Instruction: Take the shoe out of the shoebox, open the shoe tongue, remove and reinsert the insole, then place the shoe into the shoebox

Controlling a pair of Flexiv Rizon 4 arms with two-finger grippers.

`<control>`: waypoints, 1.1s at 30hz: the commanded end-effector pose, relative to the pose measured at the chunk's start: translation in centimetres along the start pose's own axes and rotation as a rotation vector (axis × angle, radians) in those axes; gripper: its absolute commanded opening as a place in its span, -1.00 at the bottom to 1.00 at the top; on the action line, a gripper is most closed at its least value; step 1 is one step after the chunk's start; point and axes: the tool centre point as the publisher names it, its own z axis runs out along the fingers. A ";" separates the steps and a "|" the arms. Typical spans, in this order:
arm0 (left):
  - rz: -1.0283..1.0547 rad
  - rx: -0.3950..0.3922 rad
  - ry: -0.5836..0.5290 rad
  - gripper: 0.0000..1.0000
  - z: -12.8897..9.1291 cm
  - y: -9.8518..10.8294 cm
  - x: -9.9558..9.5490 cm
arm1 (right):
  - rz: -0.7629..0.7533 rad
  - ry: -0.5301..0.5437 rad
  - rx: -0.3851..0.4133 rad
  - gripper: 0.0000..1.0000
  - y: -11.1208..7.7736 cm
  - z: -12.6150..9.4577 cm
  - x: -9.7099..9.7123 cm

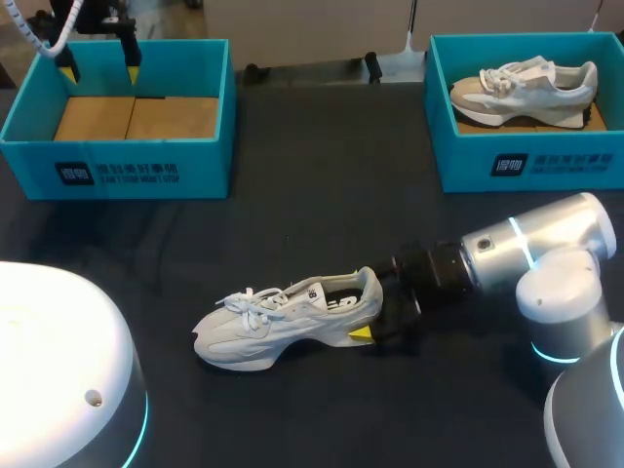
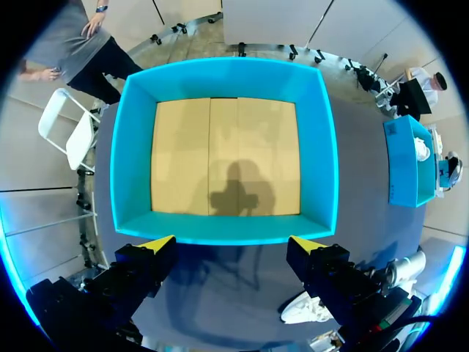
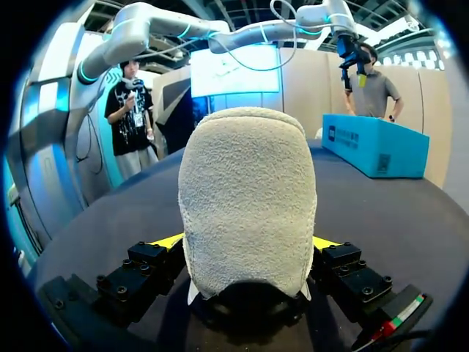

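A pale grey shoe (image 1: 278, 317) with white laces lies on its sole on the dark table, toe pointing left. My right gripper (image 1: 374, 314) is at its heel, open, one yellow fingertip (image 1: 361, 333) showing beside the sole. In the right wrist view the fuzzy heel (image 3: 248, 198) stands between the open fingers (image 3: 167, 241) of my right gripper (image 3: 248, 246). My left gripper (image 1: 98, 60) hangs open over the empty blue shoebox (image 1: 210, 146) at the back left. The left wrist view looks down between the left gripper's (image 2: 233, 246) tips into that shoebox (image 2: 132, 161), whose cardboard floor is bare.
A second blue box (image 1: 458, 161) at the back right holds another pale shoe (image 1: 526, 88). The table top (image 1: 322, 205) is covered with a dark cloth. The left box (image 3: 374, 143) and my left gripper (image 3: 352, 55) show far ahead in the right wrist view.
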 end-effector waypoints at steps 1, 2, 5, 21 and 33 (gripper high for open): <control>0.000 0.001 0.002 1.00 0.1 0.0 0.0 | -0.002 0.004 -0.001 1.00 0.1 0.8 -0.2; 0.000 0.001 0.002 1.00 0.1 0.0 0.0 | -0.005 0.007 -0.003 1.00 0.2 0.9 -0.3; 0.000 0.001 0.002 1.00 0.1 0.0 0.0 | -0.006 0.008 0.002 1.00 0.3 1.1 -0.5; 0.000 0.001 0.002 1.00 0.1 0.0 0.0 | 0.005 -0.054 -0.016 -1.00 -0.1 0.5 -0.7; 0.000 0.001 0.002 1.00 0.1 0.0 0.0 | 0.010 -0.151 -0.003 -1.00 -0.4 -2.4 -0.9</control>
